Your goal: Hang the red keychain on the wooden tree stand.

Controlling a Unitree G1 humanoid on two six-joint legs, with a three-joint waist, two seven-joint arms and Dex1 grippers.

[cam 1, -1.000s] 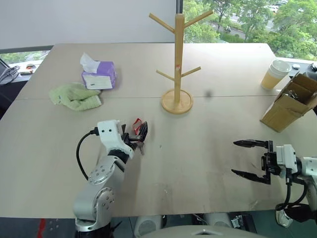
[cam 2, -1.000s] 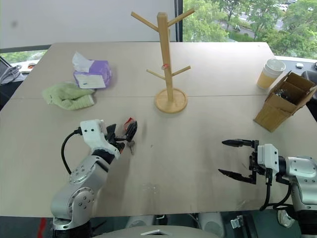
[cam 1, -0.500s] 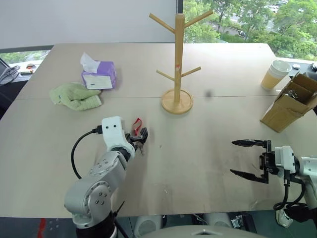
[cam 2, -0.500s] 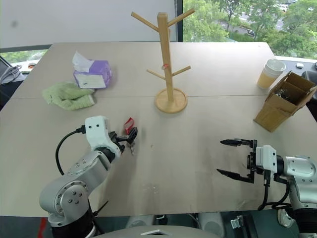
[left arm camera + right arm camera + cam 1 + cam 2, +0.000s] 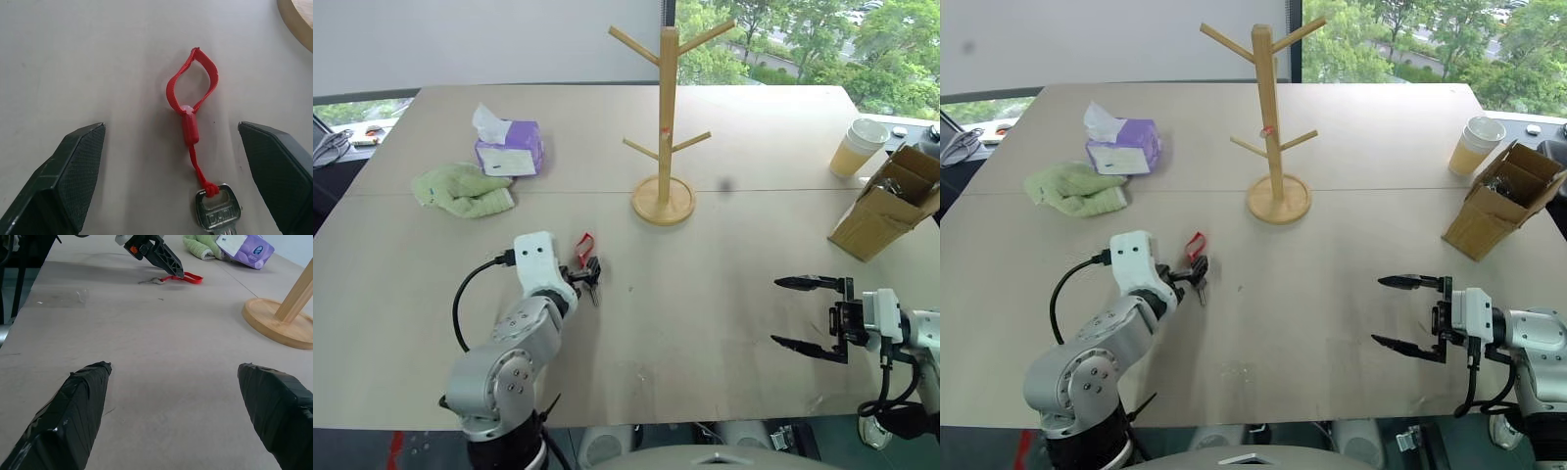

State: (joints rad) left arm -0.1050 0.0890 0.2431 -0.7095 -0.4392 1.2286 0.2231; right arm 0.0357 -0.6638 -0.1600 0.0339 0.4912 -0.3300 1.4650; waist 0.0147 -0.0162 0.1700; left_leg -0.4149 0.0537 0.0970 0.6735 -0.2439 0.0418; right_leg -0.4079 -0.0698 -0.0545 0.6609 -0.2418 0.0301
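Left pincer (image 5: pixel 171 161) tilted down (keychain (image 5: pixel 193 112) unmoved).

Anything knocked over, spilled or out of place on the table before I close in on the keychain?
Nothing stands out. The red keychain lies flat on the table between the open fingers of the left gripper, cord straight, key intact. The wooden tree stand is upright, and the paper cup is standing, nothing spilled.

1. Your wooden tree stand (image 5: pixel 663 117) stands on the table (image 5: pixel 705 294), centre, towards the far side.
2. The keychain (image 5: pixel 193 131) lies flat nearer you, left of the stand, between your left pincer's (image 5: pixel 590 274) fingers.
3. Tissue pack (image 5: pixel 510 149) and cloth (image 5: pixel 462 190) sit far left.
4. Cup (image 5: pixel 858 147) and carton (image 5: pixel 889 201) sit far right, beyond your right pincer (image 5: pixel 800 313).
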